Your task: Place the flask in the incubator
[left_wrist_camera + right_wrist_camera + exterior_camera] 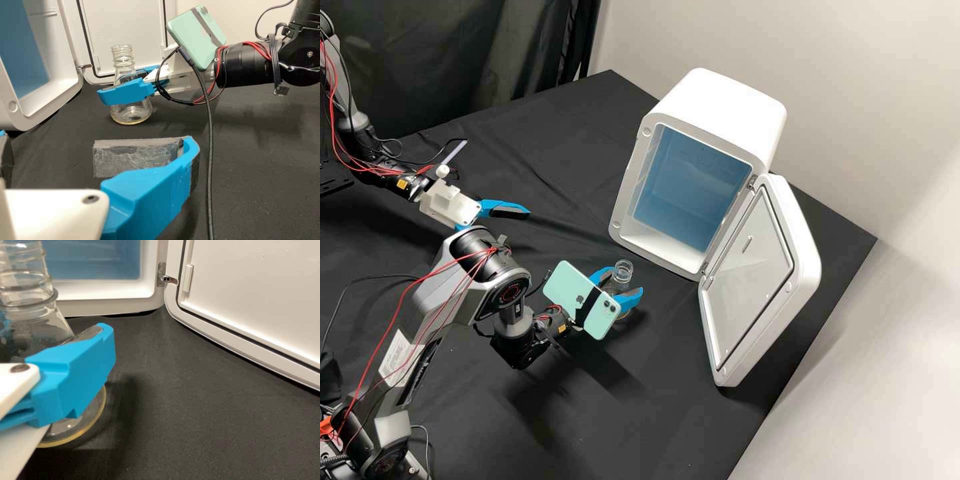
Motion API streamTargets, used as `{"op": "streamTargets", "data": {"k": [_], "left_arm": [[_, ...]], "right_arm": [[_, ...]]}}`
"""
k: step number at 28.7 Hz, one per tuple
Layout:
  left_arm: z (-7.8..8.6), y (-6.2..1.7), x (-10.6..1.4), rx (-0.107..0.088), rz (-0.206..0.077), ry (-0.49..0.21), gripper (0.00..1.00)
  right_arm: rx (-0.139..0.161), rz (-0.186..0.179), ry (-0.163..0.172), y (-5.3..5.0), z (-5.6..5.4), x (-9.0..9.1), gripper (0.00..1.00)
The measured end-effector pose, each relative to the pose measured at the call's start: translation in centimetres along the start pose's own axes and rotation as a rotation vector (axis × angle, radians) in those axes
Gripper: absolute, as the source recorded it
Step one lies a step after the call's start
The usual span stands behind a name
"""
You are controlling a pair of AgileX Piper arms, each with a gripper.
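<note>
The black bench [587,167] carries a white incubator [727,107] close to its right edge, beside the pale wall. The incubator stands upright and its blue-lined chamber faces the middle of the bench. Its door [753,280] hangs wide open on the hinge side and stretches toward the bench's near right edge.

The right arm [453,287] comes in from the near left corner and lies low over the middle of the bench. The left arm [350,120] enters at the far left edge. A mint-green phone [580,299] is strapped across the right arm's wrist, just behind its gripper.

The flask [131,109], a clear conical one with an open neck and a little yellowish residue at the bottom, stands upright on the bench. It is just in front of the incubator's lower rim and outside the chamber.

The right gripper [621,285] brackets the flask's cone. One blue finger [75,370] lies pressed against the glass. The other is mostly hidden behind the flask, so the grip looks closed on it rather than plainly so.

The left gripper [513,211] hangs above the left part of the bench, well apart from the flask, with its fingers spread wide and nothing between them.
</note>
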Motion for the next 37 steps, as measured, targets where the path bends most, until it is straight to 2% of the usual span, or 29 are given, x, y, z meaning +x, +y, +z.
{"op": "streamTargets", "data": {"k": [6, 10, 17, 26, 37], "left_arm": [[0.0, 0.00, 0.0, 0.000, 0.000, 0.000, 1.00], [0.0, 0.00, 0.0, 0.000, 0.000, 0.000, 1.00], [0.0, 0.00, 0.0, 0.000, 0.000, 0.000, 1.00], [0.0, 0.00, 0.0, 0.000, 0.000, 0.000, 1.00], [0.0, 0.00, 0.0, 0.000, 0.000, 0.000, 1.00]], "right_arm": [[-0.001, 0.005, 0.004, 0.2, -0.1, 0.3, 0.00], [0.001, 0.026, 0.037, 0.7, -1.0, 0.8, 0.00], [-0.005, 0.020, 0.070, 1.0, -2.6, 1.9, 0.00], [0.029, 0.016, 0.064, 1.4, -3.0, 2.9, 0.00], [0.030, 0.034, 0.076, 2.0, -3.4, 3.6, 0.00]]}}
